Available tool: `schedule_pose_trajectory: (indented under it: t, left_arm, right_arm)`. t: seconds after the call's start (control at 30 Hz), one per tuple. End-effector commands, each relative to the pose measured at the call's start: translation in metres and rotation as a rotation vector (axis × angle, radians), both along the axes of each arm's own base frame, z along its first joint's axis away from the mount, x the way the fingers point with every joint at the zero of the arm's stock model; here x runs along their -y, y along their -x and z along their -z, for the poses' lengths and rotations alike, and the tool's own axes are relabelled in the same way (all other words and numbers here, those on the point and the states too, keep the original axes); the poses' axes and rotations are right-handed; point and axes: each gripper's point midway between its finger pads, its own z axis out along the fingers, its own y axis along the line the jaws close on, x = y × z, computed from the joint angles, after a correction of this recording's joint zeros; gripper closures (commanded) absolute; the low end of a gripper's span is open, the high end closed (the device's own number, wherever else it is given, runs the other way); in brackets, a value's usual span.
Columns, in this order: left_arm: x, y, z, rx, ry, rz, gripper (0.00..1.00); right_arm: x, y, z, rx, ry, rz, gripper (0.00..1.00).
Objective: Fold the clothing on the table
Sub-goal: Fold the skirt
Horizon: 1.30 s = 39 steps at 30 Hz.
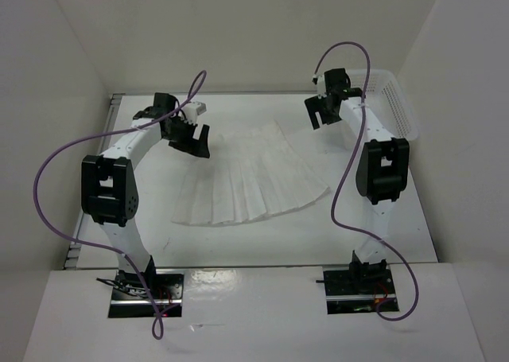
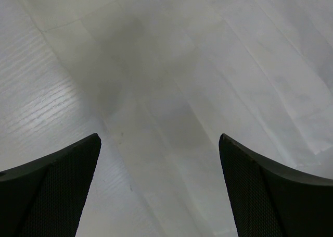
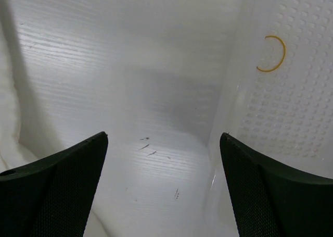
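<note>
White pleated skirt lies fanned out; left gripper gapes empty over its far-left corner, right gripper likewise by the mesh basket holding perhaps a rubber band.

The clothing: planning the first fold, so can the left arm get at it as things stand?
Probably yes: the left gripper hangs open just over the left edge of the clothing, with nothing lying between.

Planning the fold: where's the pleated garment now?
In the top view, the clothing lies fanned out centrally, its far-left part beneath the left gripper, the basket to its right.
</note>
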Motion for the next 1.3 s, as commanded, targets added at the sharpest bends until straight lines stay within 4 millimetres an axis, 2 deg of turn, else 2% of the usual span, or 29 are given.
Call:
schedule_pose_trajectory:
  t: [0.0, 0.13, 0.27, 0.33, 0.37, 0.43, 0.47, 0.5, 0.53, 0.57, 0.6, 0.63, 0.67, 0.7, 0.77, 0.83, 0.97, 1.13, 1.17, 1.23, 1.27]
  left_arm:
    - [0.004, 0.003, -0.014, 0.037, 0.021, 0.036, 0.00]
    - [0.006, 0.000, -0.018, 0.039, 0.030, 0.042, 0.00]
    - [0.003, 0.002, -0.017, 0.041, 0.014, 0.032, 0.00]
    - [0.000, 0.001, -0.022, 0.055, 0.004, 0.025, 0.00]
    - [-0.003, -0.002, -0.022, 0.066, -0.015, 0.014, 0.00]
    - [-0.014, -0.007, -0.032, 0.101, -0.014, -0.013, 0.00]
    - [-0.028, -0.017, -0.041, 0.128, 0.000, -0.054, 0.00]
    - [-0.035, -0.023, -0.047, 0.144, 0.015, -0.080, 0.00]
    - [-0.037, -0.028, -0.044, 0.125, 0.056, -0.085, 0.00]
    - [-0.046, -0.040, -0.056, 0.145, 0.092, -0.112, 0.00]
    - [-0.046, -0.041, -0.046, 0.101, 0.119, -0.106, 0.00]
    - [-0.039, -0.042, -0.046, 0.083, 0.163, -0.088, 0.00]
    - [-0.042, -0.046, -0.046, 0.082, 0.177, -0.090, 0.00]
    - [-0.042, -0.050, -0.040, 0.065, 0.178, -0.091, 0.00]
    - [-0.041, -0.050, -0.031, 0.044, 0.182, -0.082, 0.00]
    - [-0.040, -0.057, -0.025, 0.034, 0.192, -0.077, 0.00]
    - [-0.033, -0.063, 0.002, -0.040, 0.236, -0.050, 0.00]
    - [-0.030, -0.072, 0.019, -0.053, 0.251, 0.006, 0.00]
    - [-0.030, -0.074, 0.028, -0.068, 0.252, 0.004, 0.00]
    - [-0.032, -0.086, 0.026, -0.032, 0.243, 0.022, 0.00]
    - [-0.032, -0.087, 0.037, -0.057, 0.245, 0.019, 0.00]
  right_arm:
    - [0.013, -0.004, -0.021, 0.068, 0.036, 0.029, 0.08]
    - [0.015, -0.004, -0.019, 0.069, 0.044, 0.036, 0.08]
    - [0.021, -0.005, -0.005, 0.037, 0.074, 0.055, 0.08]
    - [0.009, -0.008, -0.014, 0.035, 0.018, 0.027, 0.08]
    - [-0.007, -0.014, -0.031, 0.062, -0.056, -0.029, 0.08]
    - [-0.040, -0.016, -0.042, 0.071, -0.138, -0.111, 0.08]
    - [-0.063, -0.017, -0.047, 0.075, -0.202, -0.161, 0.09]
    - [-0.094, -0.020, -0.062, 0.102, -0.236, -0.222, 0.10]
    - [-0.113, -0.021, -0.064, 0.099, -0.264, -0.256, 0.10]
    - [-0.133, -0.016, -0.039, 0.020, -0.295, -0.300, 0.10]
    - [-0.155, -0.021, -0.052, 0.047, -0.313, -0.348, 0.10]
    - [-0.159, -0.023, -0.047, 0.031, -0.326, -0.358, 0.12]
    - [-0.164, -0.022, -0.021, -0.035, -0.344, -0.355, 0.12]
    - [-0.172, -0.026, -0.030, -0.021, -0.377, -0.383, 0.13]
    - [-0.175, -0.026, -0.016, -0.056, -0.387, -0.388, 0.13]
    - [-0.187, -0.020, -0.018, -0.065, -0.420, -0.434, 0.13]
    - [-0.189, -0.013, 0.002, -0.117, -0.429, -0.460, 0.13]
    - [-0.194, -0.004, 0.016, -0.176, -0.447, -0.503, 0.14]
    - [-0.194, -0.002, 0.016, -0.184, -0.450, -0.513, 0.14]
    - [-0.194, -0.003, 0.013, -0.175, -0.450, -0.515, 0.15]
    - [-0.194, -0.003, 0.013, -0.172, -0.445, -0.523, 0.15]
